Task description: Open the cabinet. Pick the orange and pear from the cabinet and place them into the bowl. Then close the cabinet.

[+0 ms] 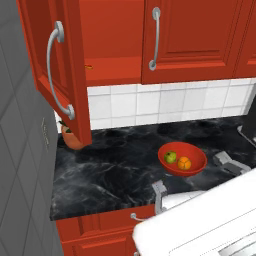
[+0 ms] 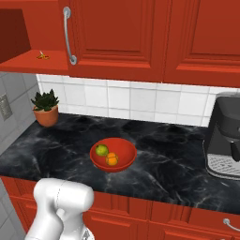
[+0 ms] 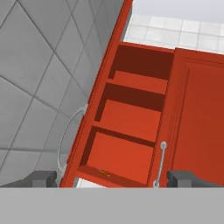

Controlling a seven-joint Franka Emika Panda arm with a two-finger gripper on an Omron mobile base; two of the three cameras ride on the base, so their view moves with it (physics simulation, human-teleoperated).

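Observation:
The red cabinet (image 1: 115, 50) has its left door (image 1: 57, 70) swung wide open, while the right door (image 1: 195, 37) is shut. Its shelves (image 3: 131, 118) look bare apart from a tiny yellow scrap (image 2: 43, 56) on the lowest one. On the black counter stands the red bowl (image 1: 182, 159), and inside it the pear (image 1: 170, 157) and the orange (image 1: 184, 163) lie side by side. They also show in the right base view as pear (image 2: 101, 150) and orange (image 2: 112, 159). My gripper (image 3: 113, 177) is open and holds nothing. It is high in front of the counter, aimed up at the open cabinet.
A terracotta pot with a green plant (image 2: 46, 108) stands at the counter's back left, partly behind the open door. A dark coffee machine (image 2: 225, 136) occupies the right end. A grey wall (image 1: 20, 165) borders the left. Red base cabinets (image 2: 140, 220) run below the counter.

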